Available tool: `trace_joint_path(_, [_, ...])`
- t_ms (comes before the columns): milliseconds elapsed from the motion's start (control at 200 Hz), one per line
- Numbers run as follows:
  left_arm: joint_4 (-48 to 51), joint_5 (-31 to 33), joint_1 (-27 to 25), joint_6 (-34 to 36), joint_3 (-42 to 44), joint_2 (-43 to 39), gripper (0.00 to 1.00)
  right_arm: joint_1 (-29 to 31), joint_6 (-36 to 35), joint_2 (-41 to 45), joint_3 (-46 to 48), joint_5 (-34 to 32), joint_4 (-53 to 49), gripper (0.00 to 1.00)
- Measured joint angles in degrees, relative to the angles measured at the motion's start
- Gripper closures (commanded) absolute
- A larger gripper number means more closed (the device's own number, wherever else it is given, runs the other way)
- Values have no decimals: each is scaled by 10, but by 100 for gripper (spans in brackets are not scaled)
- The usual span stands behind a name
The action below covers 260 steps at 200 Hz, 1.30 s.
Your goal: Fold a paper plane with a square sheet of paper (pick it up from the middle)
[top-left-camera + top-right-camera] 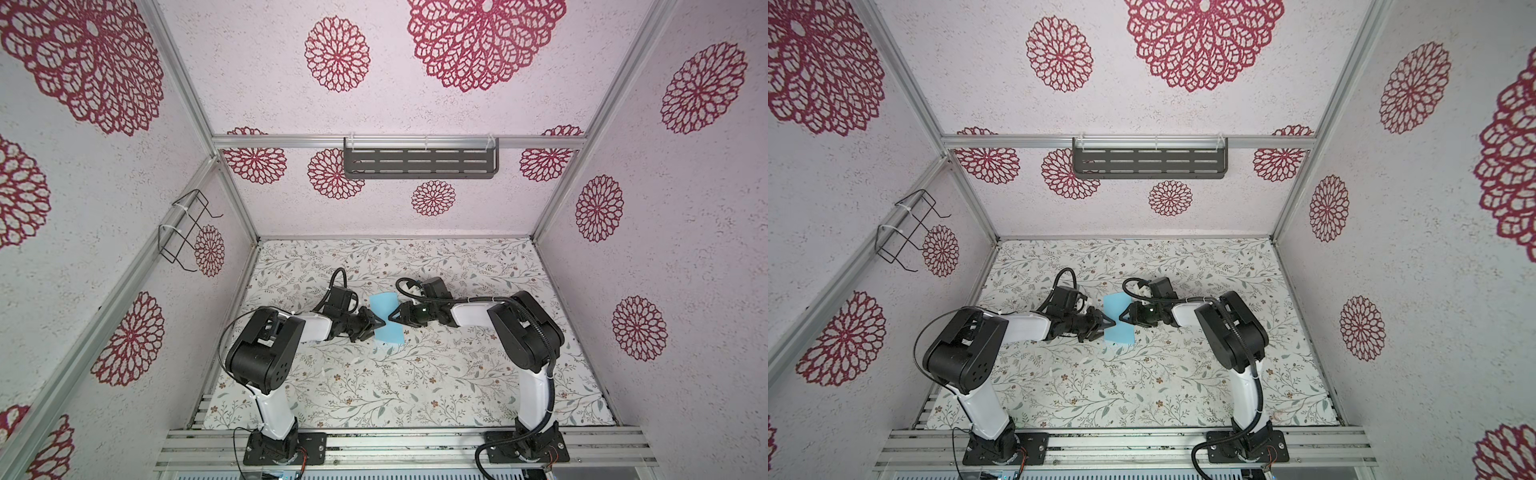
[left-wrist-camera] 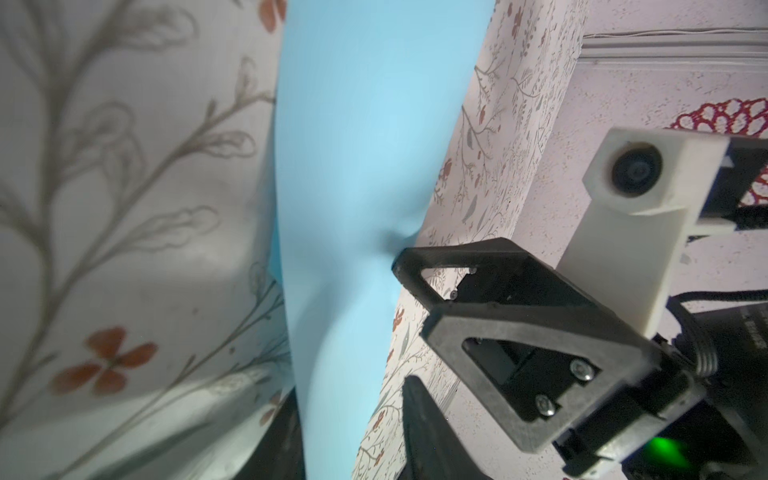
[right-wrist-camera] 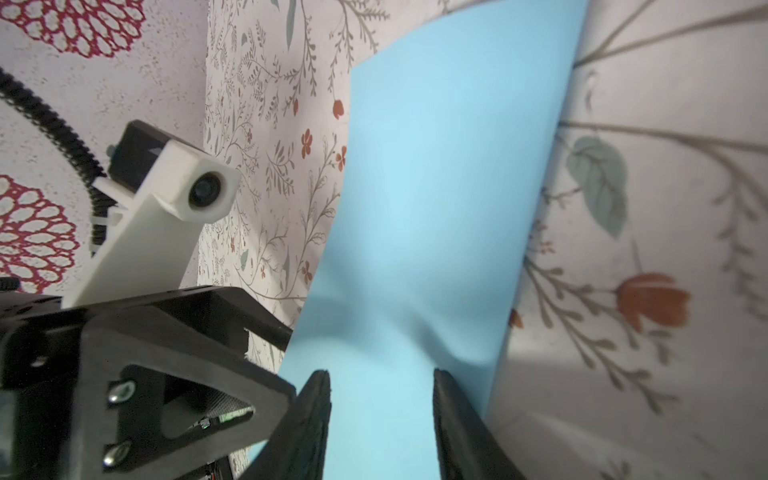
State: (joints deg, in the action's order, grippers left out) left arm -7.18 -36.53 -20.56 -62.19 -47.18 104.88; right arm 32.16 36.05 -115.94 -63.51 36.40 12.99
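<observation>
From where I stand, this job has barely begun. The square sheet of paper [image 1: 383, 303] sits right between the two arms' tips, low over the floral table [image 1: 415, 374]. It is one plain blue sheet, doubled over along its middle, with no turned-in corner and nothing else yet of the paper plane. The left gripper [image 1: 377, 325] and the right gripper [image 1: 392, 319] reach in from opposite sides and nearly meet over its middle. In both top views it therefore shows only as a flap beyond the tips and a flap on their near side.

Looking along the right gripper [image 3: 380, 409], its jaws stand apart and blue paper fills the gap between them, with a soft wrinkle just ahead of one finger [image 3: 451, 415]. From the left wrist, one right fingertip [image 2: 405, 262] touches the sheet's edge, which puckers there. The left gripper [image 2: 349, 436] has its jaws apart too, one on either side of the sheet [image 2: 353, 166], and I see no clamp. Whether the paper is clear of the table I cannot tell.

So I judge the pick-up from the middle as in hand, not finished. The centre fold is under way; the nose and the wings are left.
</observation>
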Motion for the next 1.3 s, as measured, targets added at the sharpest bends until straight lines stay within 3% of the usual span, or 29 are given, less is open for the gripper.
trace_joint_path(160, [19,9,6,-4,-17,18,74,-1,-28,0,12,11,24,54])
trace_joint_path(320, [40,16,7,-13,-27,29,92,-1,-61,0,17,14,36,54])
trace_joint_path(430, [56,22,8,-17,-36,30,99,-1,-89,2,20,11,41,49])
trace_joint_path(670, [88,29,8,-34,-52,30,98,16,-195,97,99,-48,63,41])
trace_joint_path(881, [106,28,7,-56,-62,30,98,83,-325,186,157,-134,104,40])
trace_joint_path(1301, [110,23,7,-94,-68,30,98,143,-468,140,177,-186,160,44])
